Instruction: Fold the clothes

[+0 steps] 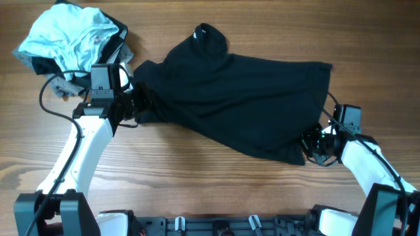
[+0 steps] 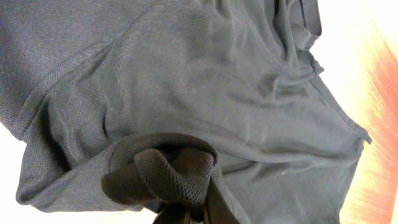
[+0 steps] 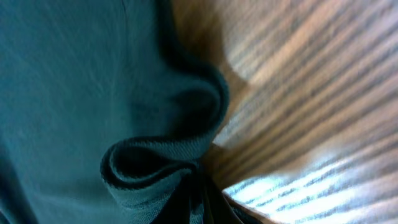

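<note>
The black shirt [image 1: 243,98] lies spread across the middle of the wooden table, its collar with a small white tag [image 1: 199,35] at the top. My left gripper [image 1: 134,105] is shut on a bunched fold of the shirt's left edge [image 2: 168,171]. My right gripper [image 1: 312,141] is shut on a fold of the shirt's lower right corner [image 3: 155,165]. In both wrist views the fabric wraps over the fingers and hides the tips.
A pile of other clothes, light blue [image 1: 65,33] over grey, sits at the back left corner, just behind my left arm. Bare wooden table [image 1: 197,177] lies in front of the shirt, and also shows in the right wrist view [image 3: 311,93].
</note>
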You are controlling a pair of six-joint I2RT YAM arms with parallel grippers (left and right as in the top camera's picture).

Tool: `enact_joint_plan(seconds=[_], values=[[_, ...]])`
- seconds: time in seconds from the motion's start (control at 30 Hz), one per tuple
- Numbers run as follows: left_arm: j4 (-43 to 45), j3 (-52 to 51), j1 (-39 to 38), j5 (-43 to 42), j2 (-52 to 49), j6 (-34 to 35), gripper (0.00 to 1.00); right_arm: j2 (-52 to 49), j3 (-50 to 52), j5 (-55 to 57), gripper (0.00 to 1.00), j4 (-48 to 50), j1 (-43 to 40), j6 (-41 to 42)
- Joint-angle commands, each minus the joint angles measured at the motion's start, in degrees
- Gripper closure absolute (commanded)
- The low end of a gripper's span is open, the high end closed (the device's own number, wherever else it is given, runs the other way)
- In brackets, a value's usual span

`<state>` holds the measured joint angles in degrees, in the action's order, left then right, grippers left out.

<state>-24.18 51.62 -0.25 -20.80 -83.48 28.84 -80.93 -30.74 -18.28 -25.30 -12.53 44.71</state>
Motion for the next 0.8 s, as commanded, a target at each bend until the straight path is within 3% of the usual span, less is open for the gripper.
enact_joint_plan(seconds=[0.0,0.03,0.07,0.17,0.27,0.4,0.6,0.77], values=[[0.09,0.59,0.35,0.94,-0.31,-0.11,0.95,-1.79,-3.10,6.47,0.82,1.03,-1.70,-5.03],[-0.11,0.59,0.35,0.94,-0.31,-0.11,0.95,-1.70,-4.46,5.31,0.62,0.26,-2.16,-8.52],[-0.24,0.59,0.35,0.94,-0.31,-0.11,0.95,-1.68,-5.79,4.48,0.51,-1.31,-2.54,-11.06],[-0.50,0.59,0.35,0.94,-0.31,-0.13,0.94,-1.68,-11.52,4.07,0.44,-11.72,-3.28,-15.10],[-0.68,0.59,0.35,0.94,-0.31,-0.11,0.94,-1.29,-15.98,1.40,0.44,-23.54,-3.30,-17.70],[-0.70,0.59,0.35,0.96,-0.31,-0.11,0.94,-1.16,-13.60,-1.88,0.53,-33.57,-2.89,-17.49],[-0.72,0.59,0.35,0.94,-0.31,-0.13,0.93,-1.16,-3.54,-1.95,0.51,-29.00,-2.71,-8.41],[-0.90,0.59,0.37,0.96,-0.31,-0.13,0.92,-1.16,0.42,-1.75,0.59,-17.25,-2.71,-5.46]])
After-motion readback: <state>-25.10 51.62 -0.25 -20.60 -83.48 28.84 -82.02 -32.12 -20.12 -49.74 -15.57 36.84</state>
